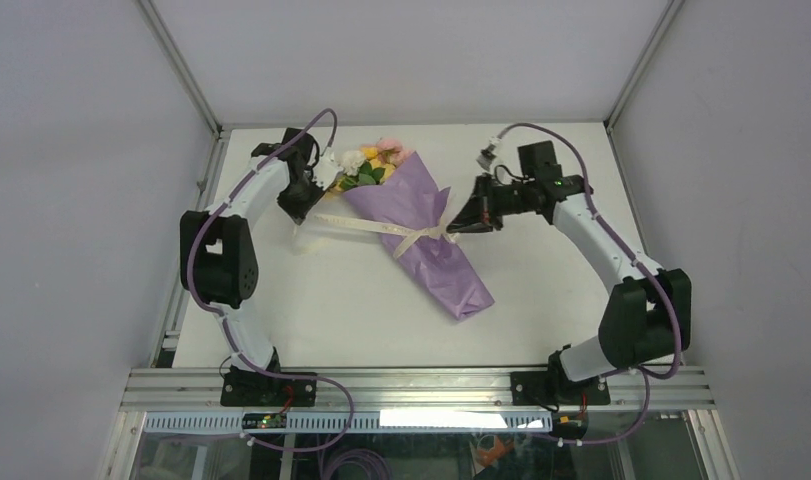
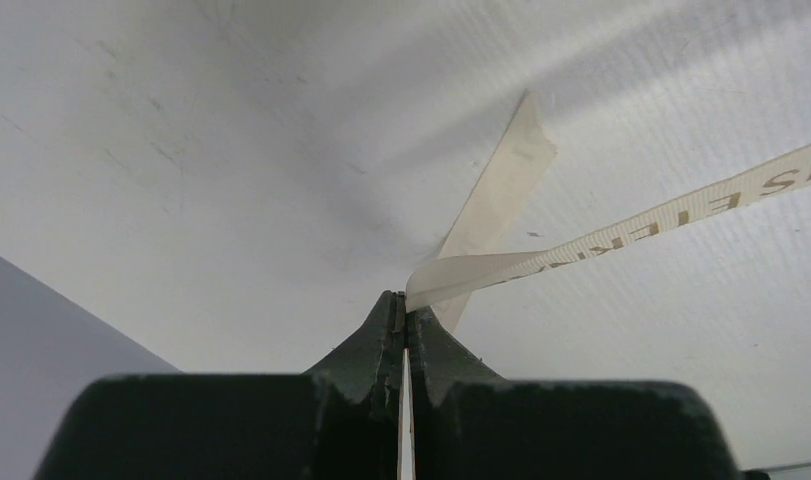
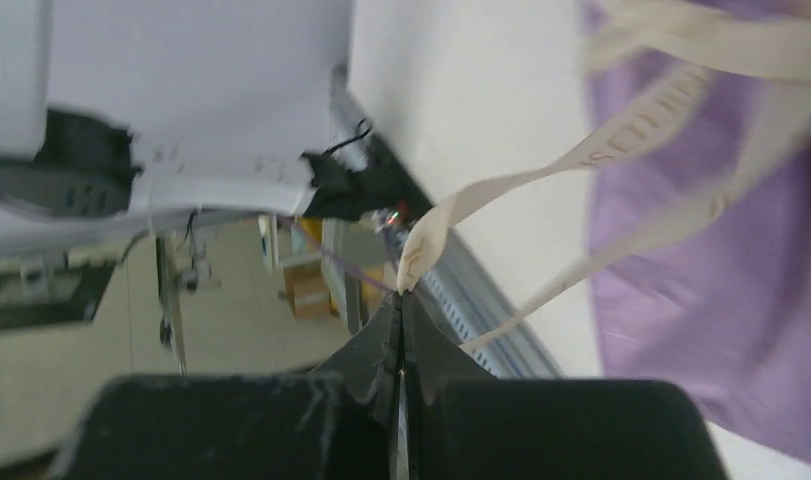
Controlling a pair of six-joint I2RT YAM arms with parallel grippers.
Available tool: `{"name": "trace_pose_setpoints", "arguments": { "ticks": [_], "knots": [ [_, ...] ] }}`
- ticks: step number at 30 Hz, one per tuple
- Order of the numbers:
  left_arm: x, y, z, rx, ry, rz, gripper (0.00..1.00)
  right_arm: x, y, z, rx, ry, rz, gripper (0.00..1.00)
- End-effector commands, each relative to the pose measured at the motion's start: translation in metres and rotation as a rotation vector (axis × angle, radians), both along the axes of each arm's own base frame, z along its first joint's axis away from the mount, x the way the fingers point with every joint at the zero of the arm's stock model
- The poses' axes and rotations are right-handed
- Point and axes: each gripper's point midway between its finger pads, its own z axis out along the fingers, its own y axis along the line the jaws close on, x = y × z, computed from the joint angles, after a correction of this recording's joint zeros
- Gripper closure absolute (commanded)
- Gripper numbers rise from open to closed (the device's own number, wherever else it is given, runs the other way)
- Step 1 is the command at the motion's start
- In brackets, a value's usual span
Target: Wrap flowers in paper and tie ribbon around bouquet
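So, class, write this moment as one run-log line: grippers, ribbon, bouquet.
left gripper: shut on ribbon | right gripper: shut on ribbon | ribbon: across bouquet, stretched between grippers | bouquet: wrapped, lying on table

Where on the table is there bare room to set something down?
The table is bare along the near edge, either side of the bouquet tip. Crowded farther back: ribbon stretched between left gripper and right gripper.

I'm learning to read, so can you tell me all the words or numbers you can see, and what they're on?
"ETER": gold letters on the ribbon, in the left wrist view; the letters after them are unclear.
"ISE": on the same ribbon, cut off at the picture's edge.
Right wrist view: the ribbon's letters are too blurred to read.
Top view: nothing readable.
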Motion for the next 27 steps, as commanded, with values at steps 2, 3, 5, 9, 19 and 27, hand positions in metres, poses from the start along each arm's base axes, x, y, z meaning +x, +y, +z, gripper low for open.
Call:
{"name": "trace_pose_setpoints", "arguments": {
  "ticks": [2, 3, 5, 9, 19, 27],
  "knots": [
    [0.007, -0.040, 0.027, -0.081, -0.076, -0.052, 1.00, -0.051, 0.073, 0.076, 0.142, -0.139, 0.359, 1.00],
    [0.007, -0.045, 0.028, -0.080, -0.078, -0.065, 1.00, -0.060, 0.085, 0.077, 0.138, -0.150, 0.411, 1.00],
    [0.007, -0.054, 0.029, -0.083, -0.081, -0.077, 1.00, -0.076, 0.111, 0.080, 0.145, -0.162, 0.484, 1.00],
    [0.009, -0.060, 0.028, -0.093, -0.078, -0.074, 1.00, -0.119, 0.141, 0.049, 0.041, -0.122, 0.614, 0.97],
    [0.007, -0.059, 0.022, -0.087, -0.060, -0.078, 1.00, -0.125, 0.132, 0.015, -0.164, -0.185, 0.579, 0.43],
    [0.007, -0.061, 0.023, -0.095, -0.059, -0.075, 1.00, -0.084, 0.063, -0.027, -0.523, -0.101, 0.237, 0.38]
  ]
}}
